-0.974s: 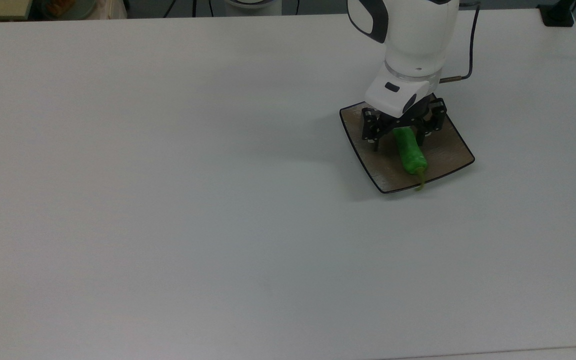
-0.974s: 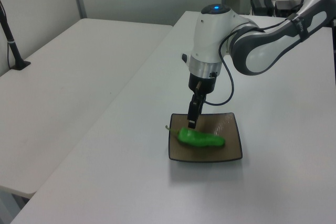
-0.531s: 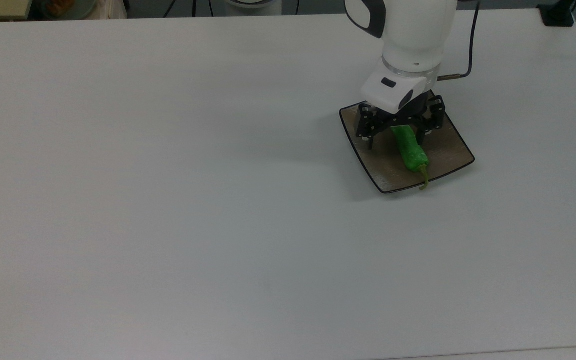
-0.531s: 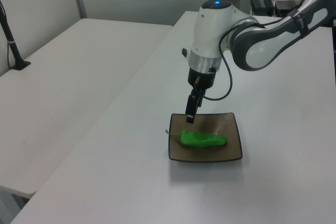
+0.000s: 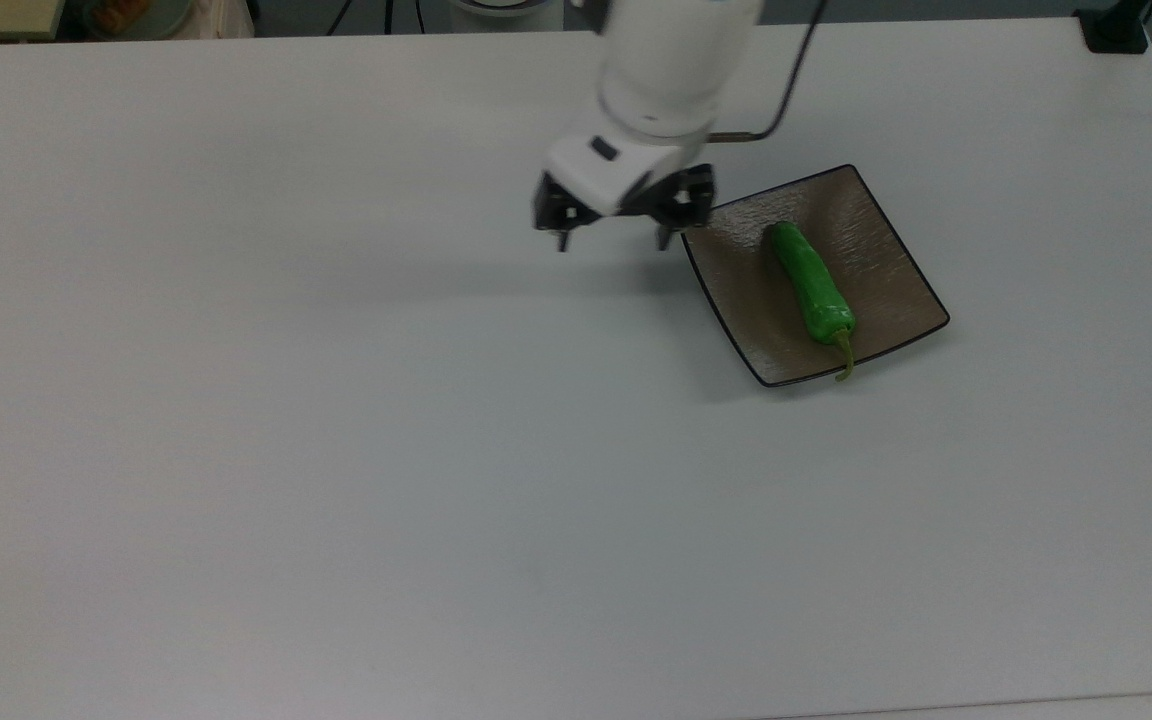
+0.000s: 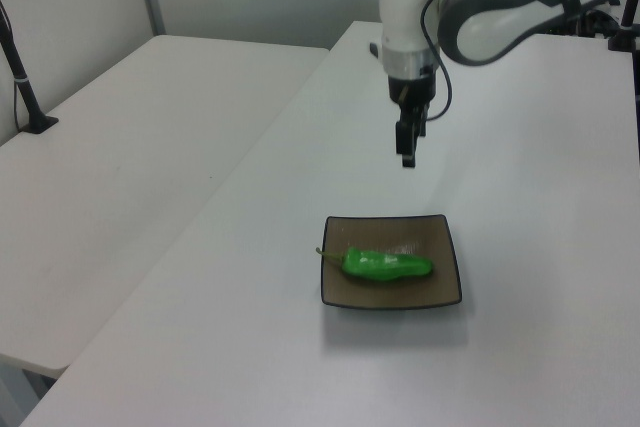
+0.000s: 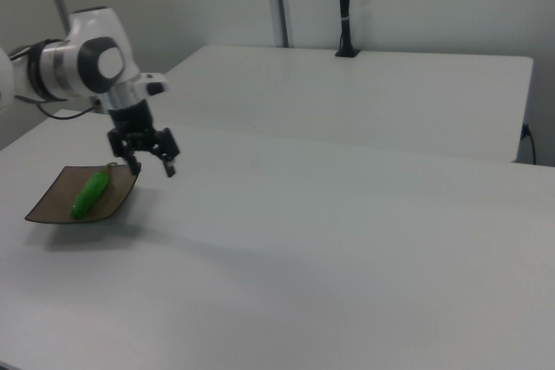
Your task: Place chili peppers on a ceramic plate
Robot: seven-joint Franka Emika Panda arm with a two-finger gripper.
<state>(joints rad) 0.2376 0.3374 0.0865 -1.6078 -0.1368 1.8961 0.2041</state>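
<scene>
step: retreat after release | gripper point(image 5: 613, 240): spread, empty, raised beside the ceramic plate's point(image 5: 891, 255) far-left edge in the top view | chili pepper point(image 5: 812, 286): laid diagonally mid-plate, stem point(image 5: 844, 358) overhanging the near rim | advice: clearance above the plate corner should be held, plate left unnudged

The ceramic plate point(image 5: 891, 280) is the sole low obstacle on the white table point(image 5: 336, 450), and the chili pepper point(image 5: 811, 285) lies along its middle, stem end at the plate's edge nearest the top view's bottom. The gripper point(image 5: 613, 238) hangs above bare table just off the plate's corner toward the top view's left, fingers spread and empty — the arm point(image 6: 500, 17) rises behind it. On every other side of the plate the tabletop lies bare — approach from above is unobstructed.
</scene>
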